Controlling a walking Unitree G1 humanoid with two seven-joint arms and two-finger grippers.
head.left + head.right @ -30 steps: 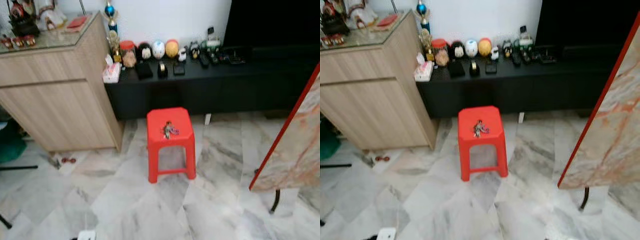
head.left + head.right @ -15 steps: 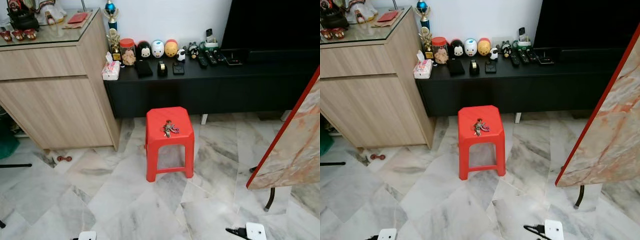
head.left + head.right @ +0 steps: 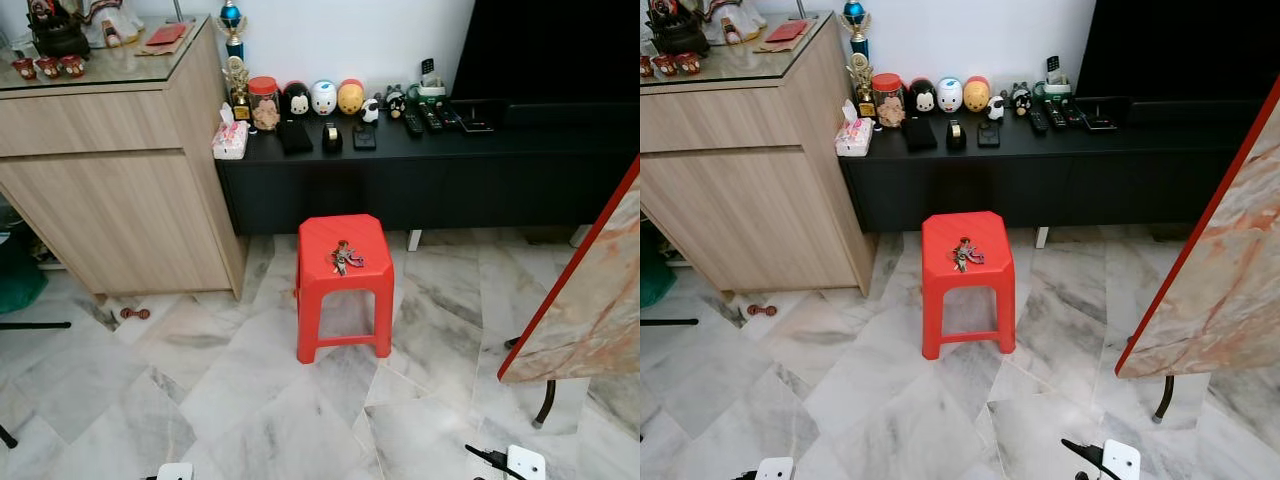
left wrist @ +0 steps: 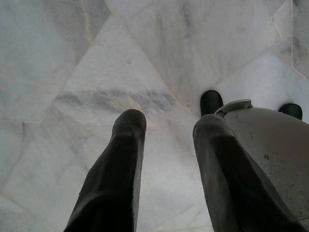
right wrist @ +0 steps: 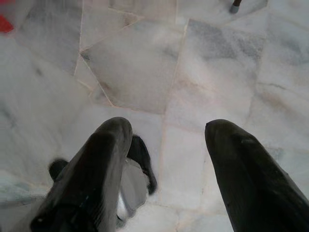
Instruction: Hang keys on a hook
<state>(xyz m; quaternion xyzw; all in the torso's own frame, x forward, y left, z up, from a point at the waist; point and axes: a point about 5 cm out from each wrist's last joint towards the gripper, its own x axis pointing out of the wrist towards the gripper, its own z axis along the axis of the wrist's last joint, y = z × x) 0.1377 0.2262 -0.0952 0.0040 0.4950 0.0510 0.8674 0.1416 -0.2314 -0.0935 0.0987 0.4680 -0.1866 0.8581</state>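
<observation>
Both arms hang idle: the left gripper [image 4: 164, 128] and right gripper [image 5: 166, 133] each point down at the marble floor [image 3: 250, 400], fingers spread apart, holding nothing. The keys [image 3: 343, 258] lie on the red stool [image 3: 343, 283] at 12 o'clock, before the black console [image 3: 420, 170]; wooden cabinet [image 3: 120, 180] at 10 o'clock. Compared with a second ago the blur has gone.

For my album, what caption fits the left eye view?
Keys waiting on a red stool before a black cabinet.
</observation>
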